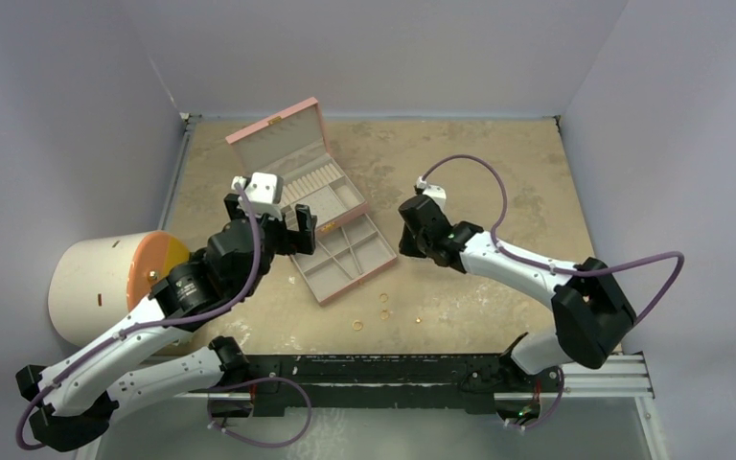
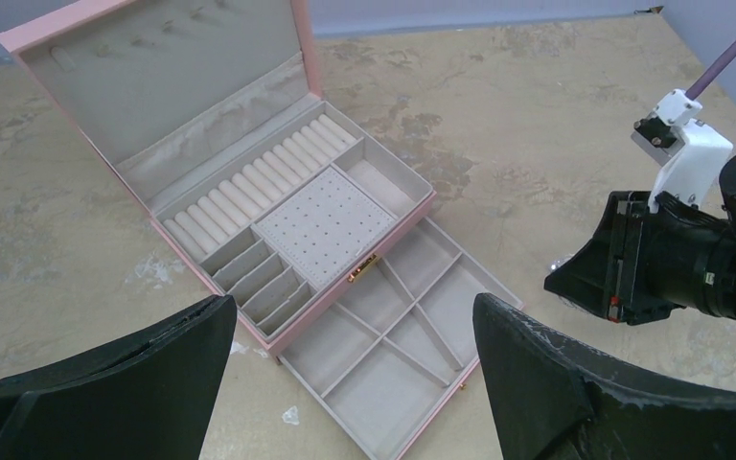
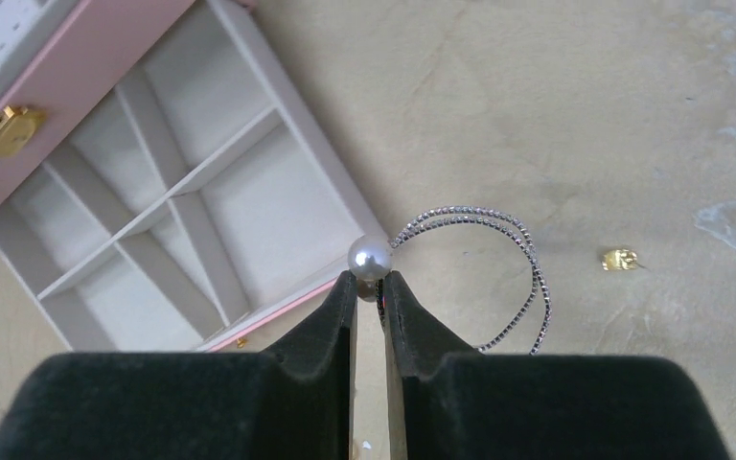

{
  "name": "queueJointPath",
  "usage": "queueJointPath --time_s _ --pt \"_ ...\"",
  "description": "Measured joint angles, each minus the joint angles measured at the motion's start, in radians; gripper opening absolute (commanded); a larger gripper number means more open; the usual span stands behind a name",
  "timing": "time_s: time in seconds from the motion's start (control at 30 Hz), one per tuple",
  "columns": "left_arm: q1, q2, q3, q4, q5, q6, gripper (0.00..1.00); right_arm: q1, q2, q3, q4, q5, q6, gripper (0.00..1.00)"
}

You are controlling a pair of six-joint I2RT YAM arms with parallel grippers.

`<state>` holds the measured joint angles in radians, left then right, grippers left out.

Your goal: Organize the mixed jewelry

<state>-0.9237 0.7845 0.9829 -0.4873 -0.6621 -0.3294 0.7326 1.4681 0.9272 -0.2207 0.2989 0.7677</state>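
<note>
Just beside the drawer [image 3: 249,201] of the box [image 3: 86,67], the right pincer [image 3: 368,287] gripped a pearl-tipped hoop [image 3: 527,259], seemingly to carry it in, while the left pincer [image 1: 299,233] gaped by the box.

We see a pearl-tipped silvery wire hoop [image 3: 369,257] pinched beside the pink compartmented box [image 3: 86,86]; perhaps four small gold rings [image 1: 384,313] lie near it.

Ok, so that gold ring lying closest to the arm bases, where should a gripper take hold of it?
Probably on the band itself, from straight above: the gold ring lies flat on the table, so no edge stands up for a side approach. One finger inside the loop, one outside. The left gripper is open; the right gripper holds the pearl hoop.
</note>
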Motion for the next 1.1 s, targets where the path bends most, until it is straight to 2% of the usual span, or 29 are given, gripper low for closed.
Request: queueJointPath --time_s 0.2,0.47,0.7,1.1 --pt "0.0 -0.023 0.0 0.0 -0.013 0.0 0.94 0.056 0.017 0.042 0.009 -0.035 -0.07 0.0" --pt "0.0 -0.054 0.0 0.0 -0.036 0.0 0.95 0.138 0.134 0.169 0.048 -0.077 -0.164 0.0" --pt "0.0 -0.076 -0.016 0.0 -0.058 0.0 0.96 0.146 0.249 0.208 0.063 -0.128 -0.219 0.0" --pt "0.0 -0.08 -0.016 0.001 -0.076 0.0 0.96 0.146 0.339 0.227 0.069 -0.132 -0.23 0.0"
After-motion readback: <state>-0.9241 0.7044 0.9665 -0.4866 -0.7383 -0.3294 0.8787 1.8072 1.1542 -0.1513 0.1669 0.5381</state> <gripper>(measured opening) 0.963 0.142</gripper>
